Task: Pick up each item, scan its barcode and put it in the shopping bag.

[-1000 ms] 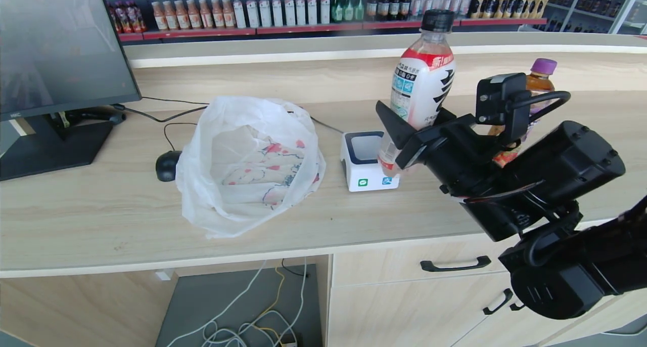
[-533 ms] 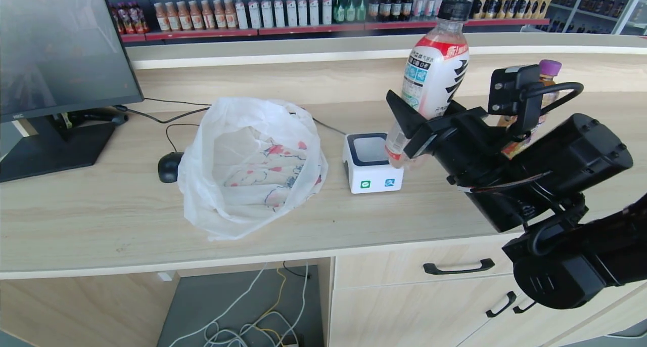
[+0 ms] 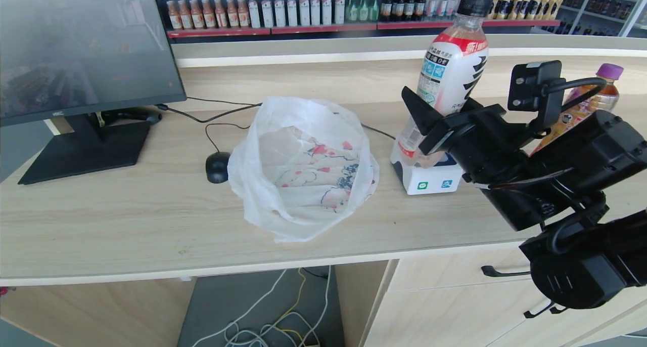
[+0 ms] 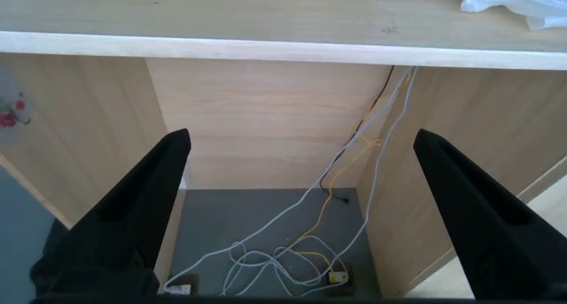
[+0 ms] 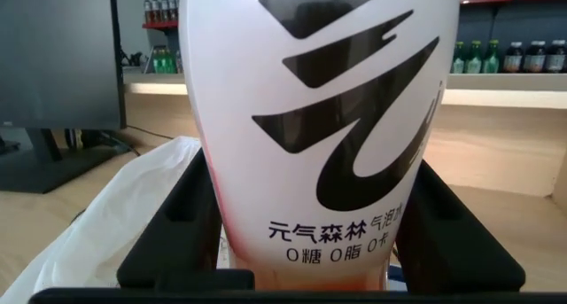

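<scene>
Our right arm (image 3: 571, 160) extends from the near right toward the far left. The right gripper (image 3: 438, 115) is clamped on the lower body of an upright bottle (image 3: 451, 63). Our left gripper (image 4: 301, 189) sits low on the near side, fingers spread wide apart.

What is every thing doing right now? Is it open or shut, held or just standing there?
white bottle: cap on, upright, held just above the scanner.
right gripper: jaws shut on the white bottle.
left gripper: jaws open, holding nothing, below the counter's edge.
shopping bag: mouth open, standing on the counter.
scanner: sitting on the counter.
purple-capped bottle: cap on, standing on the counter.
monitor: screen dark.
</scene>
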Tool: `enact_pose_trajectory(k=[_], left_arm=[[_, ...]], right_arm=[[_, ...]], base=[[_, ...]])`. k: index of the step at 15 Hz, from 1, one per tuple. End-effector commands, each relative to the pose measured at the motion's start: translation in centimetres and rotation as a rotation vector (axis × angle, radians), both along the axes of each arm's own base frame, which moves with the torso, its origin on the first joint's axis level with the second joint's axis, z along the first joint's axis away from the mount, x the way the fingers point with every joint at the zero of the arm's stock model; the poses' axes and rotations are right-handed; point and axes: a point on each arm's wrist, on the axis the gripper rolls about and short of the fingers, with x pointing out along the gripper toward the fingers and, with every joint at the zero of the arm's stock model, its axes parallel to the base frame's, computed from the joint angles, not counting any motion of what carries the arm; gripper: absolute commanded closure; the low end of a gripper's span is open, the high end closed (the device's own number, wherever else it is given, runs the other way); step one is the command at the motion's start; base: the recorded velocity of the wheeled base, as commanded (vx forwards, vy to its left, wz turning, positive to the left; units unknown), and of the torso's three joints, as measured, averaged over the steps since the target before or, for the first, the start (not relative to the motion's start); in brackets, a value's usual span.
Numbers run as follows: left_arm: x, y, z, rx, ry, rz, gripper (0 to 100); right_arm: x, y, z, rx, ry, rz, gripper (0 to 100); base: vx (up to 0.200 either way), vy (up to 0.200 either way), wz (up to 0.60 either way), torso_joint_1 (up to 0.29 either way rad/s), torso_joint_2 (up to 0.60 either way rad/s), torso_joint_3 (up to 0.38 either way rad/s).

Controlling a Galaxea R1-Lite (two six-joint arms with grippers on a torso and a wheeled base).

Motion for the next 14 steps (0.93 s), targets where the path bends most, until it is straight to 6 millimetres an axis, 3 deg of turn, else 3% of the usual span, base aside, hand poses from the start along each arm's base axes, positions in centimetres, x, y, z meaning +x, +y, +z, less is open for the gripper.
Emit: enact_pose_trajectory(k=[1,8,14], left_arm=[[0.01,0.00,0.00,0.000,0.001,0.000,0],[0.00,0.00,0.00,0.003,0.000,0.000,0],[0.00,0.00,0.00,0.003,0.000,0.000,0]], right_arm=[[-0.13,-0.22,0.07,0.001,-0.002,-0.005,100],[-1.02,-0.67,0.43,-0.001,-0.008,-0.004,100],[-0.98,-0.76,0.00,-0.021,0.000,-0.018,100]], base=[[0.000,0.200,0.00,-0.002,-0.01,0.002],[0.000,0.200,0.00,0.000,0.00,0.000],[0.000,0.000,0.00,0.000,0.00,0.000]])
